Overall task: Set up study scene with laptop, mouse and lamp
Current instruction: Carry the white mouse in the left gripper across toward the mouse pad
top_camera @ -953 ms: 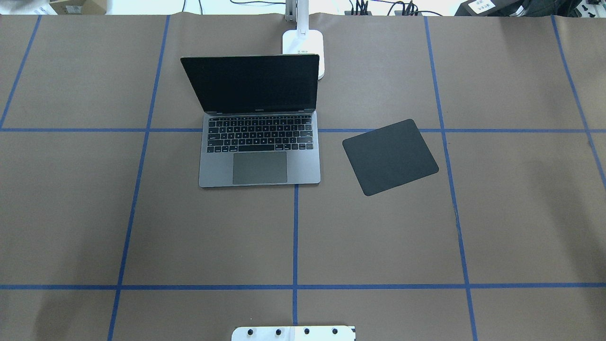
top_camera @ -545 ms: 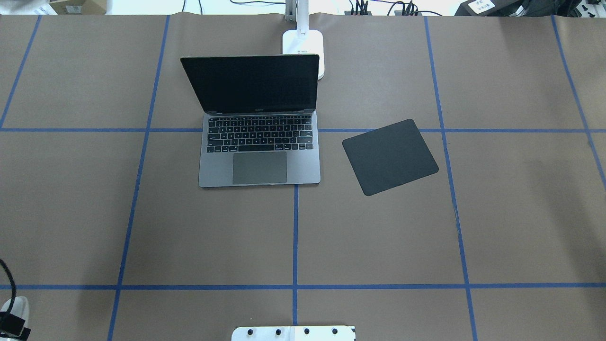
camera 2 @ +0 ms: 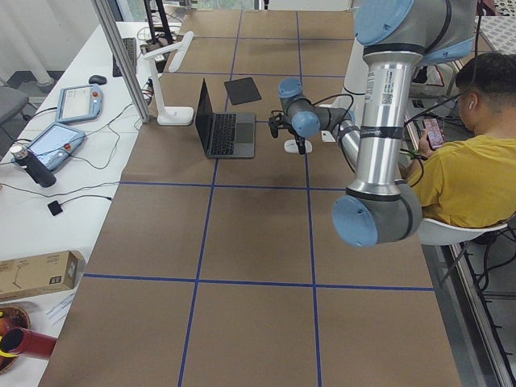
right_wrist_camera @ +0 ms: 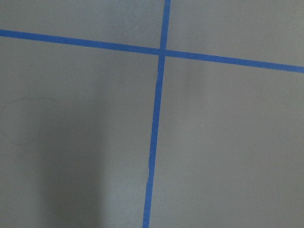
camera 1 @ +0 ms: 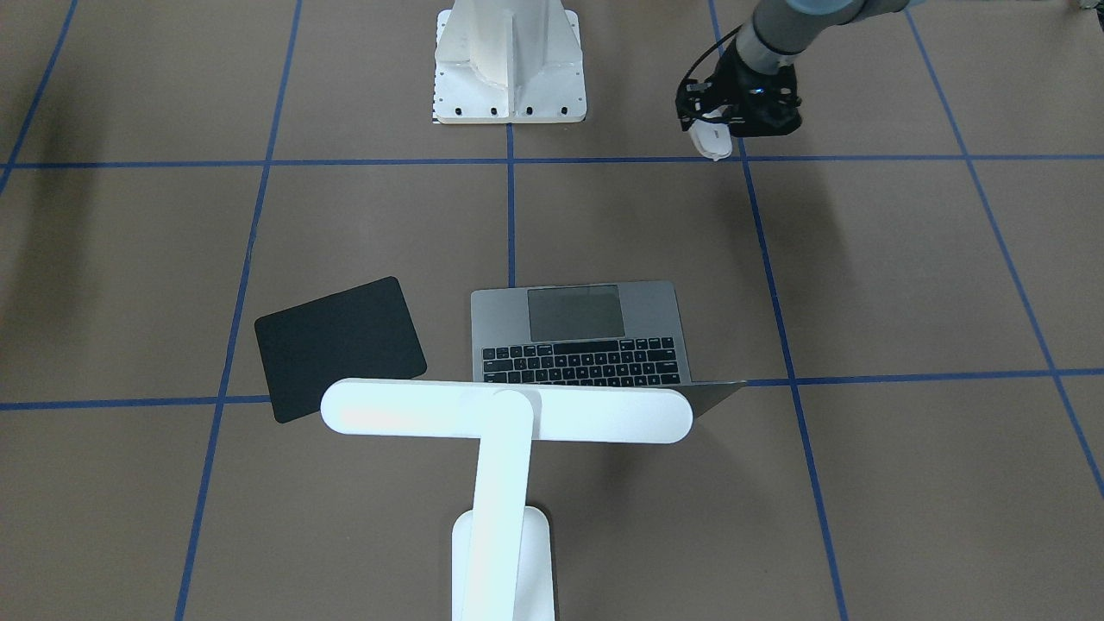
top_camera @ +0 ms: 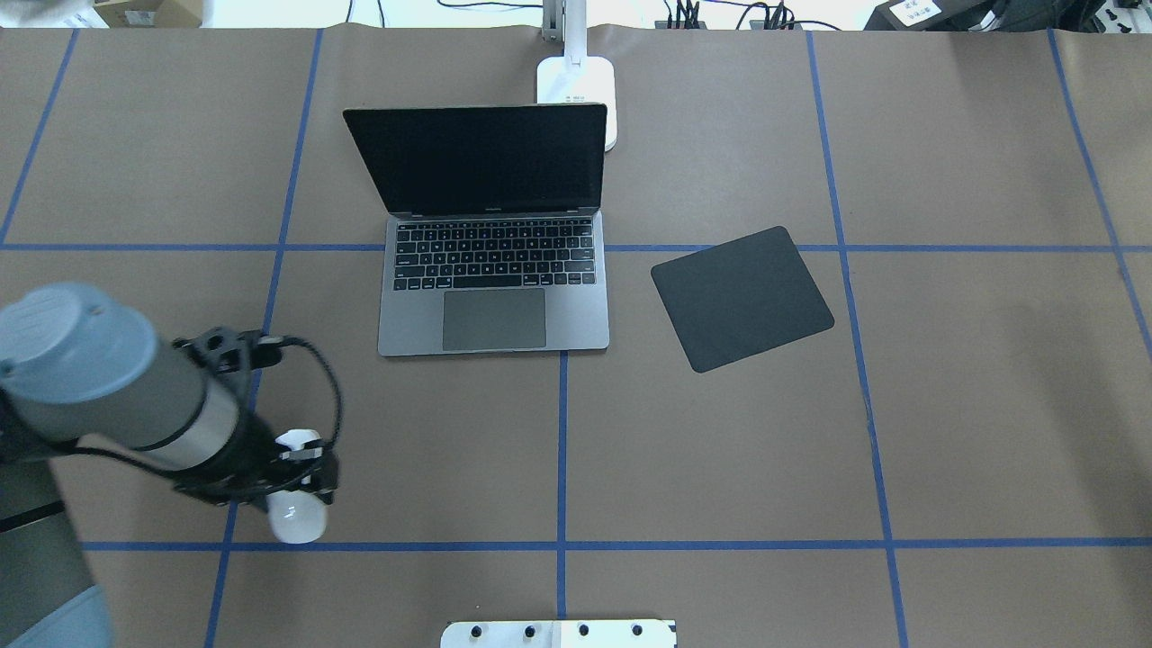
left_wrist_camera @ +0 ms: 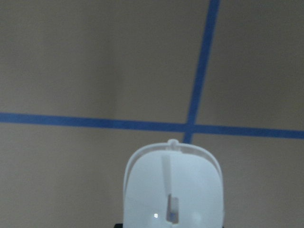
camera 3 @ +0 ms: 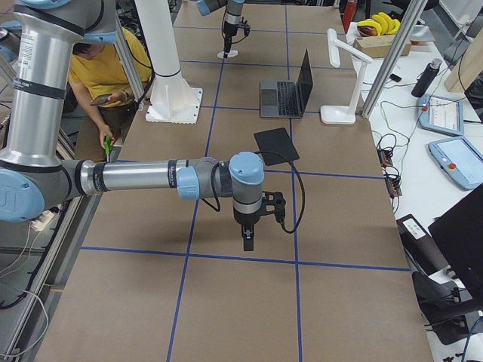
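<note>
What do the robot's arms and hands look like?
The left arm and right arm are silver-grey tubes with pale blue caps on round joints. The left hand and right hand are black, with a black cable looping to each.

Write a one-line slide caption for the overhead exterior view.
Left gripper holds the small glossy white oval mouse, apart from the open space-grey metal laptop and flat black mat.

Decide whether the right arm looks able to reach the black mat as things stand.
Probably yes: the right gripper hangs near the black mat, with nothing standing between them and nothing lying on the mat.
</note>
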Controlling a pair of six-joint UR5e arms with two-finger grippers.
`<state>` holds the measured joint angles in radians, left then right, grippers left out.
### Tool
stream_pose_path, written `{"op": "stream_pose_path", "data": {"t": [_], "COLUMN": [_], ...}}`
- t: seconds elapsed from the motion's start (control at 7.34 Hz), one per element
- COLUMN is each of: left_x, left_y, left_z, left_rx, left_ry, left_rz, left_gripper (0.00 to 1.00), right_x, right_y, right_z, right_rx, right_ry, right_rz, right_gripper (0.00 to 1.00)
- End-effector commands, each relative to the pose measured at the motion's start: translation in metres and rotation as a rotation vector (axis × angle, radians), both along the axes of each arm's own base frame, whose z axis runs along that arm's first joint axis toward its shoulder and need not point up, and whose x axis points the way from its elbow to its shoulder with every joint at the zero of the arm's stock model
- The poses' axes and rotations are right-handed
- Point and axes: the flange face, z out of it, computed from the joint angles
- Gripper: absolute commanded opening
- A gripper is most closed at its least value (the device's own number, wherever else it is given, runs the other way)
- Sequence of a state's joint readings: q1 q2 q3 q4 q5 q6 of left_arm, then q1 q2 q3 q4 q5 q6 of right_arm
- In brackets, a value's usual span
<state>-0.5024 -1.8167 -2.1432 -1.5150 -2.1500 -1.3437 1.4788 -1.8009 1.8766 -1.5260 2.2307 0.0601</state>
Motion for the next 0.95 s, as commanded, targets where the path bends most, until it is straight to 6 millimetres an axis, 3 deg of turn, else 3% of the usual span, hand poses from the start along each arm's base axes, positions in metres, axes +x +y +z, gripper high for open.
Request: {"op": "stream_pose_path", "data": {"t": [0.0,0.54,0.82], "left_x": [0.073,0.229,0.282], "left_y": [-0.051,-0.145,-0.177], "left_z": [-0.117,-0.252,-0.260], "left_rx": [0.000,-0.001,-0.016], "left_ry": [-0.016,-0.095,-0.055], "left_rz": [-0.023,-0.069,-0.119], "left_gripper": [0.24,0.25,0.25], "right_x": [0.000,0.000,0.000], "right_y": [0.000,0.000,0.001], "right_z": [0.001,0.004,0.006], "right_rx": [-0.005,-0.011,-0.016], "right_ry": [-0.001,-0.002,-0.001], "right_rz": [0.001,0.002,0.002], "right_gripper": [1.00,1.00,1.00]}}
